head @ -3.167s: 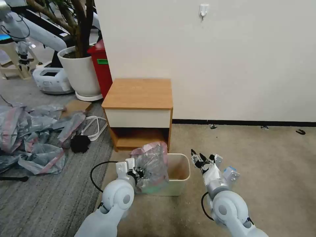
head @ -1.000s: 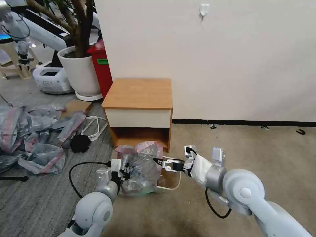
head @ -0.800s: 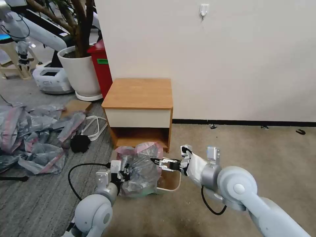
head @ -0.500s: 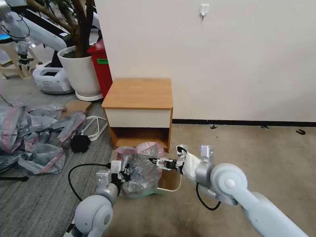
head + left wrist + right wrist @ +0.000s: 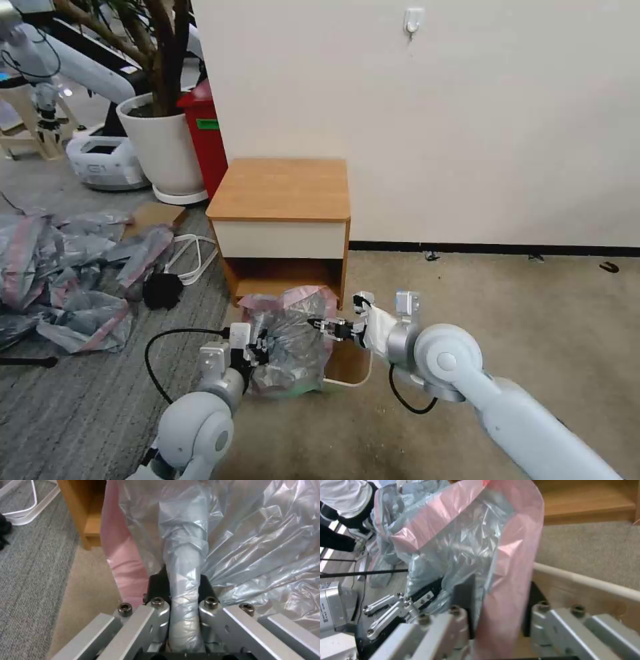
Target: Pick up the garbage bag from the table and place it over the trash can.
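The grey translucent garbage bag (image 5: 288, 332) with a pink rim hangs crumpled over the left part of the cream trash can (image 5: 355, 381), in front of the wooden table (image 5: 280, 190). My left gripper (image 5: 261, 345) is shut on a twisted grey fold of the garbage bag (image 5: 253, 542), seen close in the left wrist view as the left gripper (image 5: 181, 592). My right gripper (image 5: 321, 327) reaches in from the right over the can. In its wrist view the right gripper (image 5: 498, 602) stands open with the bag's pink band (image 5: 513, 562) between its fingers.
A heap of similar grey-pink bags (image 5: 60, 273) lies on the grey carpet at left, with a white cable (image 5: 193, 257) and a black object (image 5: 162, 291). A white plant pot (image 5: 163, 150) and a red bin (image 5: 207, 137) stand behind the table. A wall rises close behind it.
My right arm has swung left over the can and brought its gripper up to the bag's pink rim. The left gripper, with the bag, has risen and shifted a little.
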